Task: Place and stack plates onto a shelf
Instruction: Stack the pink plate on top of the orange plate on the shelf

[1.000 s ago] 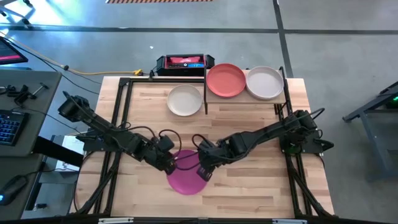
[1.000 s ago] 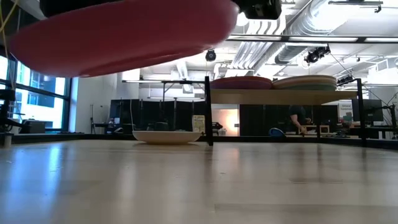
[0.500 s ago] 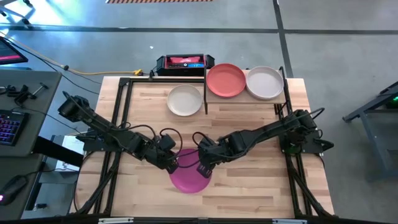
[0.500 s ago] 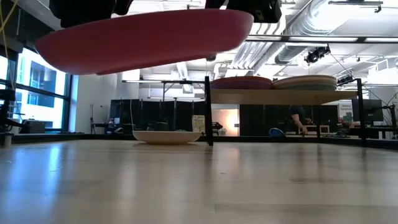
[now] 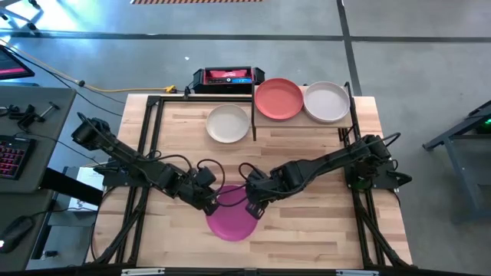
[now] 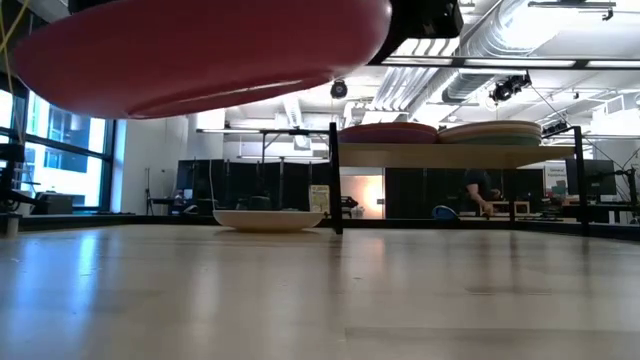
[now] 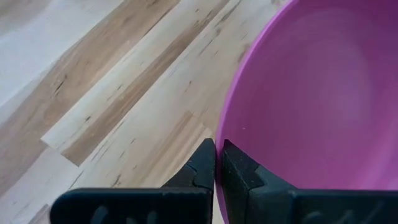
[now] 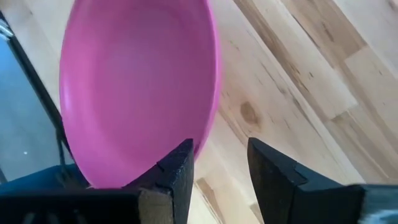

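Note:
The magenta plate (image 5: 232, 218) is in the air over the table's near middle; in the low view its underside (image 6: 200, 50) fills the top. My left gripper (image 5: 211, 202) is shut on its left rim. My right gripper (image 5: 254, 207) is open at its right rim, and the plate's edge (image 8: 208, 124) runs down beside one finger (image 8: 179, 163). The shelf (image 5: 303, 121) stands at the far right and carries a coral red plate (image 5: 278, 99) and a pale plate (image 5: 327, 102). A cream plate (image 5: 228, 123) rests on the table left of the shelf. My left gripper (image 7: 217, 155) pinches the magenta plate's rim (image 7: 219, 134) between its two fingers, one on the inner face and one on the outer. It comes from the table's left. The plate is lifted clear of the table and tilted. My right gripper: I cannot tell whether its finger touches the rim.
The shelf's black posts (image 6: 333, 180) and plank (image 6: 450, 155) show in the low view with stacks of plates on top (image 6: 390, 132). A black and red device (image 5: 228, 77) sits at the far edge. Bare wood (image 5: 307, 222) lies to the near right.
The magenta plate has stayed in the air. In the low view it sat a little lower half a second ago and is back up now. Both arms have barely shifted.

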